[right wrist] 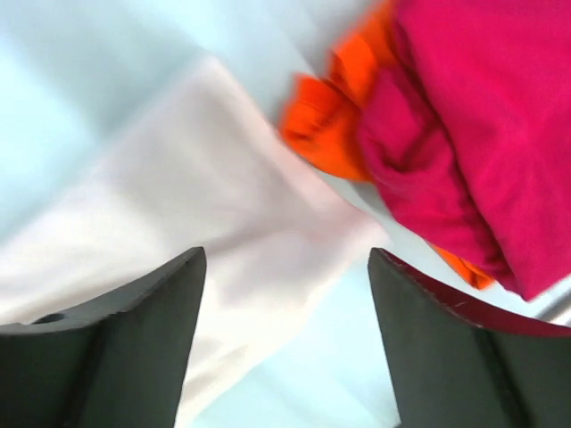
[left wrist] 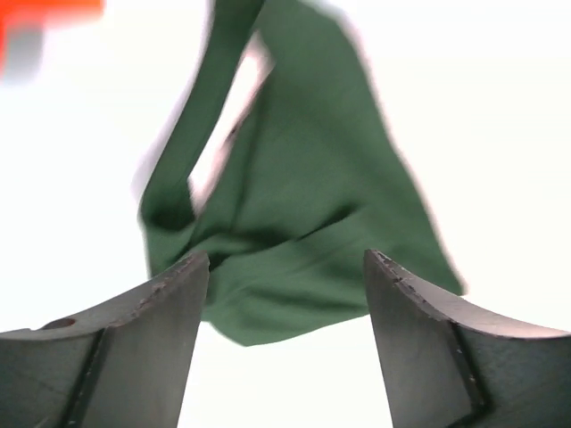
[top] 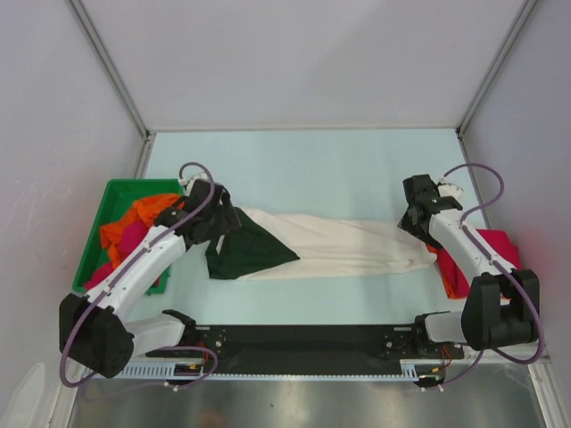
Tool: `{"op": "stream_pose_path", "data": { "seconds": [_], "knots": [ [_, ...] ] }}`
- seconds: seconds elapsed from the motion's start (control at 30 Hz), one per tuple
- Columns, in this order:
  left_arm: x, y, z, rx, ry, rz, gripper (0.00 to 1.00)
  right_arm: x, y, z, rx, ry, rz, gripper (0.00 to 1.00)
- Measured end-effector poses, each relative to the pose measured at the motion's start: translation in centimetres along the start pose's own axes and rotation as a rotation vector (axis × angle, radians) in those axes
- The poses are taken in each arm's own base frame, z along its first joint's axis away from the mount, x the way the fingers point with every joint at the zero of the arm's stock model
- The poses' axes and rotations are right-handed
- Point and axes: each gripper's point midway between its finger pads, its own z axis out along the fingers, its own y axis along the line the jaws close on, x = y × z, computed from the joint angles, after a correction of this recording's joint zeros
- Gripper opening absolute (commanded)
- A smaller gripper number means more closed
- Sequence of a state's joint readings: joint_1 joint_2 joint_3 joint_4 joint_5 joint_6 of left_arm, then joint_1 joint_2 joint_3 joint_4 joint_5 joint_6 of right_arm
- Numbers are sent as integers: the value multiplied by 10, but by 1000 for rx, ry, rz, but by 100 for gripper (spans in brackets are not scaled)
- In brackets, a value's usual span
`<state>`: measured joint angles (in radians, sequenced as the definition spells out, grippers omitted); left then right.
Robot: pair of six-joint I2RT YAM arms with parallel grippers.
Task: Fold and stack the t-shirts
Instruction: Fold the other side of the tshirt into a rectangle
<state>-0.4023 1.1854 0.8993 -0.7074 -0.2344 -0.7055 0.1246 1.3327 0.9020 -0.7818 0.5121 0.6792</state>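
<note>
From above, the cream shirt (top: 348,245) lies as a long band across the table (top: 294,169) between my arms. Limp, light cloth; I'd pinch its end corners. Left wrist: the left gripper (left wrist: 285,294) gapes wide over the green sleeve (left wrist: 294,223), holding nothing. Right wrist: the right gripper (right wrist: 285,299), equally spread, hangs empty above the cream end.

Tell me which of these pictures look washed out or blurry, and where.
Top external view: evenly lit, sharp, only soft shadows. Left wrist view: the table glares to white; the green sleeve has smeared edges. Right wrist view: the cream shirt and pink shirt look soft, out of focus.
</note>
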Motion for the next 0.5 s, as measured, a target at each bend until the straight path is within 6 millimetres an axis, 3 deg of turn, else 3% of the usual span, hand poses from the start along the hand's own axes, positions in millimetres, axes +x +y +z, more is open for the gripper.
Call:
{"op": "stream_pose_path", "data": {
  "seconds": [0.13, 0.27, 0.3, 0.5],
  "knots": [
    [-43, -24, -24, 81, -121, -28, 79, -29, 28, -25, -82, -83, 10, 85],
    [-47, -31, -18, 89, -124, -29, 73, -31, 44, -35, -131, -109, -14, 77],
    [-45, -34, -13, 93, -111, -25, 72, -29, 48, -37, -147, -106, -24, 74],
    [-21, -47, 39, 96, -5, 8, 64, -7, 72, -30, -244, -84, -64, 23]
  ]
}}
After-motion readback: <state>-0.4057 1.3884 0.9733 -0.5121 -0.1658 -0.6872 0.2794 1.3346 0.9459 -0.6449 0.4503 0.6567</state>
